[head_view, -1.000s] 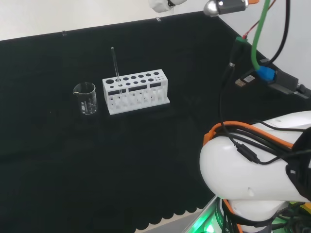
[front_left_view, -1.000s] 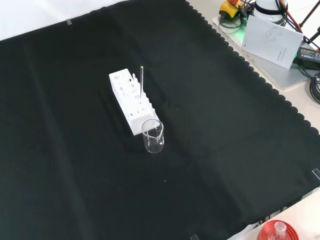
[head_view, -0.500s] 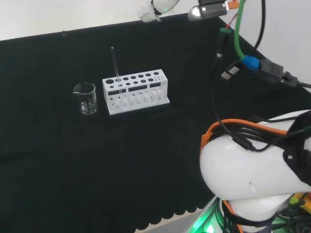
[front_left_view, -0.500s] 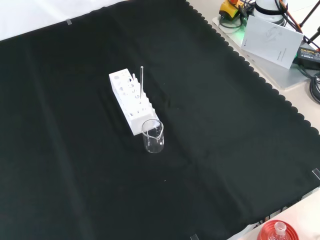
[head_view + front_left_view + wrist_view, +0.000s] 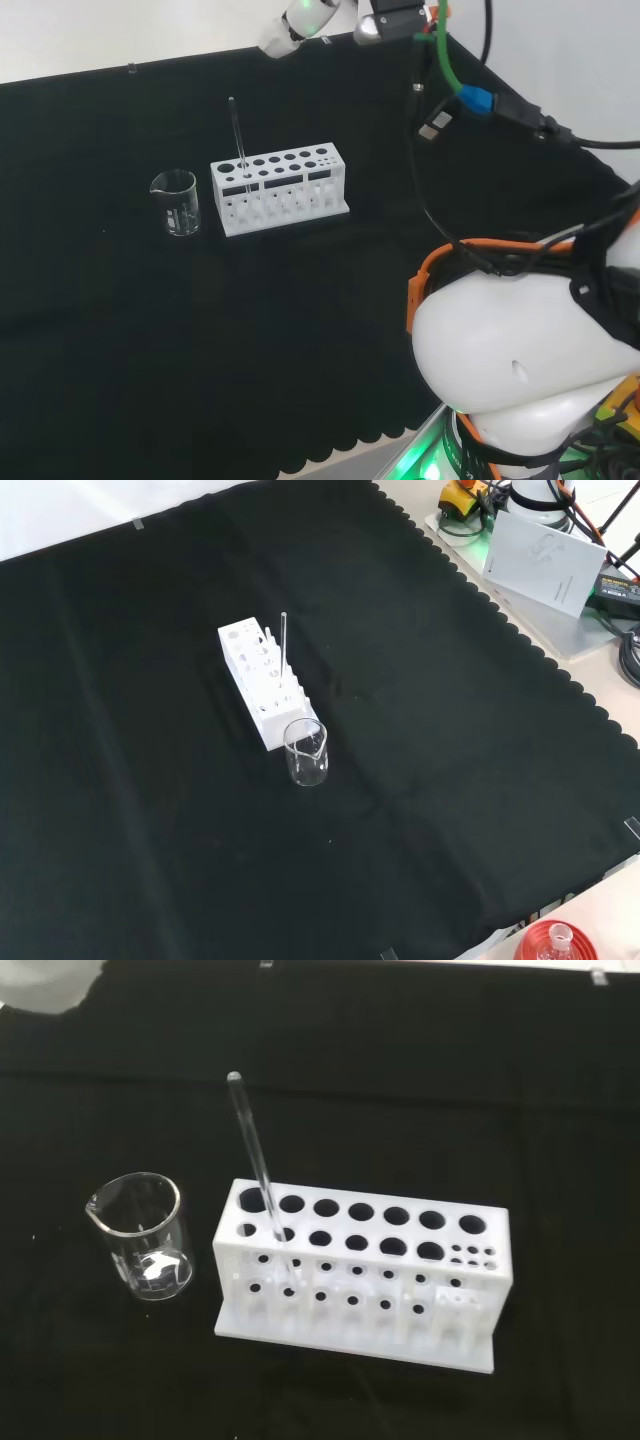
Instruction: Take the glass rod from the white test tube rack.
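- status: your task is at the start. nothing grabbed yet, judging by how things lie now.
- glass rod [image 5: 258, 1168] stands in the white test tube rack [image 5: 362, 1270], in the second hole from the rack's beaker end, leaning a little with its top end well above the rack's top face.
- head view: the rod [image 5: 236, 135] is near the left end of the rack [image 5: 279, 188]. front view: same rod [image 5: 284, 640] rises from the rack [image 5: 262, 678] on the black cloth of the bench [image 5: 450, 780].
- empty clear beaker [image 5: 143, 1236] sits just beside the rack on the rod's end, apart from it, not touching. watch it on your approach; my guess is it's the one thing you could knock.
- hand [image 5: 300, 20] is high at the top edge of the head view, well apart from the rack and rod, touching nothing.
- fingers: cannot tell if wide or curled; only a blurred white bit of the hand shows. they hold nothing that i can see.
- left to do, all of it: bring the hand down over the rod's free upper part, close on it, lift straight up out of the hole so the rack doesn't tip or drag.
- rack looks light, so it may lift with the rod if you pull at an angle.
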Robot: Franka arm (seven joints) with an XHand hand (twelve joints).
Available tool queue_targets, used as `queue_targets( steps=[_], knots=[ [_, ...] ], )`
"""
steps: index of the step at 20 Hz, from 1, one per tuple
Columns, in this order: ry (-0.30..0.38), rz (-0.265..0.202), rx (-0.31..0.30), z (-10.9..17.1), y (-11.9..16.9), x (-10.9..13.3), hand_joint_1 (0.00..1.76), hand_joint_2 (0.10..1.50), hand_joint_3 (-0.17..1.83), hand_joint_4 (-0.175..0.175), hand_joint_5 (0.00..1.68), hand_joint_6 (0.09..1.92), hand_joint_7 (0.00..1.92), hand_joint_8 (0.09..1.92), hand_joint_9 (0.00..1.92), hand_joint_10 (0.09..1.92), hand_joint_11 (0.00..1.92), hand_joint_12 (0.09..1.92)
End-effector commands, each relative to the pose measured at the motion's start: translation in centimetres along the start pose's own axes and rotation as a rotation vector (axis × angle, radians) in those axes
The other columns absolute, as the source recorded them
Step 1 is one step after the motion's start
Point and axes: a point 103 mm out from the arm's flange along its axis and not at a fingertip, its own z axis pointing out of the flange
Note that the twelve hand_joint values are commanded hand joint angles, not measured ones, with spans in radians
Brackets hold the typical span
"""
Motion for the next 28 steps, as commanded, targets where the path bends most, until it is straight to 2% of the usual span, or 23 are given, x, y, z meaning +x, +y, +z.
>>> queue_targets(
  steps=[1,10,22,28],
  knots=[
    [0.010,-0.035,0.027,0.7,2.4,0.9,0.68,0.70,0.15,0.078,0.15,0.09,0.01,0.72,0.24,0.97,0.28,1.44],
    [0.025,-0.052,0.079,2.7,4.8,0.2,0.68,0.70,0.16,0.069,0.16,0.09,0.03,0.74,0.28,0.95,0.30,1.42],
    [0.013,-0.082,0.157,5.6,7.3,1.4,0.66,0.70,0.17,0.062,0.17,0.09,0.05,0.75,0.30,0.94,0.31,1.42],
    [0.037,-0.100,0.137,6.3,8.3,1.5,0.67,0.70,0.18,0.049,0.20,0.09,0.10,0.77,0.35,0.93,0.35,1.40]
  ],
)
